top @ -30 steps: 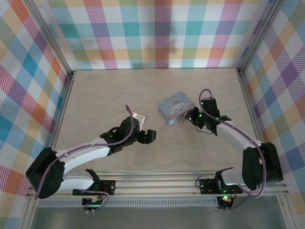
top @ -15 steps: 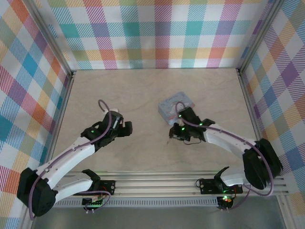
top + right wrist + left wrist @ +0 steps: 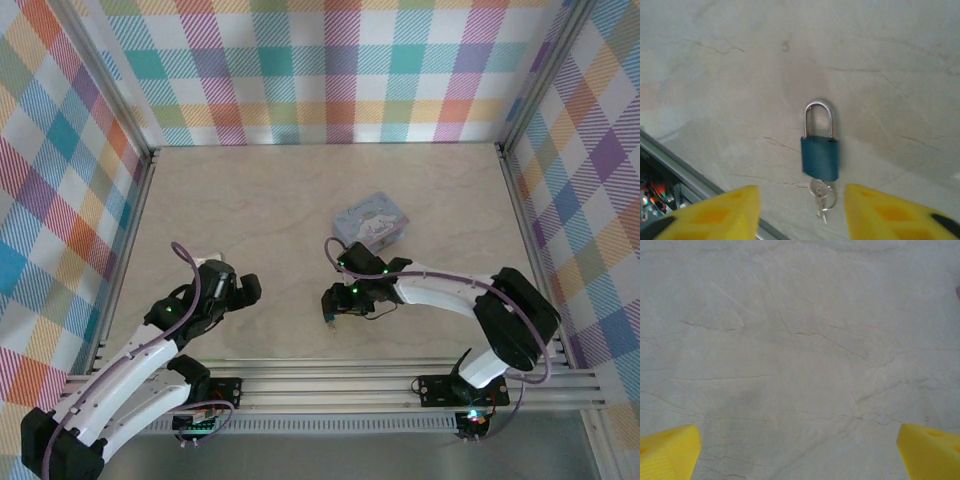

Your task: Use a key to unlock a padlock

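Two yellow fingers (image 3: 720, 212) of the right gripper (image 3: 801, 202) stand spread apart at the bottom of the wrist frame, holding nothing. Just beyond the tips, centre frame and a little right of the gap's middle, the padlock (image 3: 820, 157) lies flat on the table (image 3: 900, 75). Its long axis runs up-down in frame: rounded silvery shackle (image 3: 818, 117) at the far end, small metal key (image 3: 822, 194) seated in the base, pointing back at the gripper. Body blue, boxy, matte. Table pale, smooth, stone-veined.

Judgement: the right arm is much the nearer, and the key end comes first.

Left gripper (image 3: 800, 455) likewise spread and empty over bare table, well apart toward the lower left of the overhead frame. A pale blue tin (image 3: 372, 222) sits to the upper right of the right gripper.
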Controlling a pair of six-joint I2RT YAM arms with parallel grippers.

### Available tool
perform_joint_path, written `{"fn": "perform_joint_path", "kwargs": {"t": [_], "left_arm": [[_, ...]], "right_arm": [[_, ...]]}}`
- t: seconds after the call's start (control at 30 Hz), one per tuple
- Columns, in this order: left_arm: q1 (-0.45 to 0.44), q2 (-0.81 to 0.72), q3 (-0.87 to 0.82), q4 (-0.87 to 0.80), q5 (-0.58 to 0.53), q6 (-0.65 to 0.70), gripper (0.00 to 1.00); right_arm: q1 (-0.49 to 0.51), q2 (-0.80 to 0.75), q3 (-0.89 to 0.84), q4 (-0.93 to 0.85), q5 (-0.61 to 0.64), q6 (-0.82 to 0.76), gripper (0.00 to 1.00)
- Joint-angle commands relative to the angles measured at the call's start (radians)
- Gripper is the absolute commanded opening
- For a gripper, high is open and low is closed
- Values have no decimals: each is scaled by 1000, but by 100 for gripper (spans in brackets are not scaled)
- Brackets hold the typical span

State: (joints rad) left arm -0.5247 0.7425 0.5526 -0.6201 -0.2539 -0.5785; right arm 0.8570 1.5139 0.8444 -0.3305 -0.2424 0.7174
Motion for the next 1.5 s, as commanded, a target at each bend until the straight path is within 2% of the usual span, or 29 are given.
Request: {"fn": "perform_joint_path", "kwargs": {"t": [0.0,0.07,0.23,0.3,0.4,0.53,0.6,0.63,0.73,0.8,0.87,0.97,1.13,1.2,1.3,1.47], "left_arm": [[12,18,45,-49,-12,27,100],[18,45,73,-52,-24,48,100],[56,142,155,6,-40,181,100],[67,175,179,47,-112,228,100],[95,187,165,194,-174,332,100],[125,228,108,440,-204,559,100],[150,251,76,551,-240,566,100],[176,263,57,604,-221,565,100],[251,317,17,712,-142,547,100],[277,366,-5,774,-115,544,100],[288,406,-40,861,-90,559,100],[309,461,-110,1024,-9,566,100],[319,584,-157,1224,39,599,100],[325,623,-122,1187,71,622,100],[336,645,-126,1240,94,675,100],[414,661,-158,1334,108,622,100]], "right_arm": [[-2,-104,24,-94,75,-69,61],[-18,-172,19,-128,121,-101,67],[-117,-362,-1,-187,316,-187,91],[-171,-420,-20,-168,393,-233,97],[-280,-460,-28,-141,440,-290,100],[-389,-446,-31,-60,515,-399,100],[-433,-424,-53,24,564,-466,100],[-463,-410,-71,83,572,-520,100],[-527,-372,-126,221,584,-668,100],[-577,-349,-155,283,578,-705,100],[-635,-340,-203,360,535,-703,100],[-713,-335,-322,575,454,-669,100],[-801,-265,-455,882,368,-682,100],[-831,-220,-474,951,331,-681,100],[-858,-177,-495,1087,310,-670,100],[-876,-49,-535,1281,308,-636,100]]}}
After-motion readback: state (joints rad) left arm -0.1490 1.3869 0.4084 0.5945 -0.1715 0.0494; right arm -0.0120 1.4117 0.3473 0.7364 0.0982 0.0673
